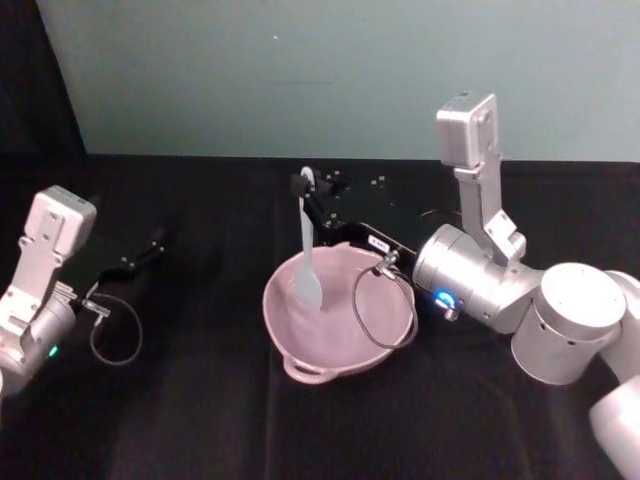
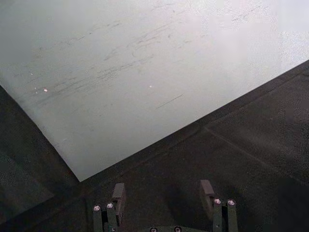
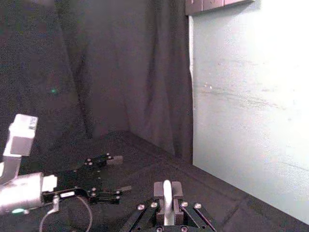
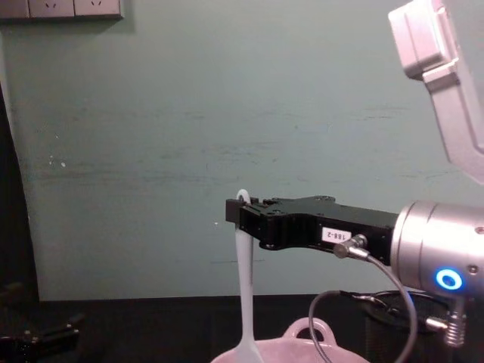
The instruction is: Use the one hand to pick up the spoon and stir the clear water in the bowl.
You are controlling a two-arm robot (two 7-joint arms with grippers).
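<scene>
Right tool [image 1: 304,186] is clamped tight on the top of the spoon [image 1: 306,250], hovering over the 11 o'clock edge of the bowl [image 1: 335,345]. Spoon hangs pretty much upright, paddle end down inside the bowl. Bowl sits mid tabletop [image 1: 200,420]. Left tool [image 1: 145,250] is parked way off at 9 o'clock, fingers spread, holding nothing.

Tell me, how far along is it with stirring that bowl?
Picking up looks done: the right pincer is shut on the spoon near its handle top. In hand: the spoon hangs upright, paddle end down inside the pink bowl. Remaining: the stirring itself; one still cannot show its progress. The left pincer sits open, idle, at the left.
</scene>
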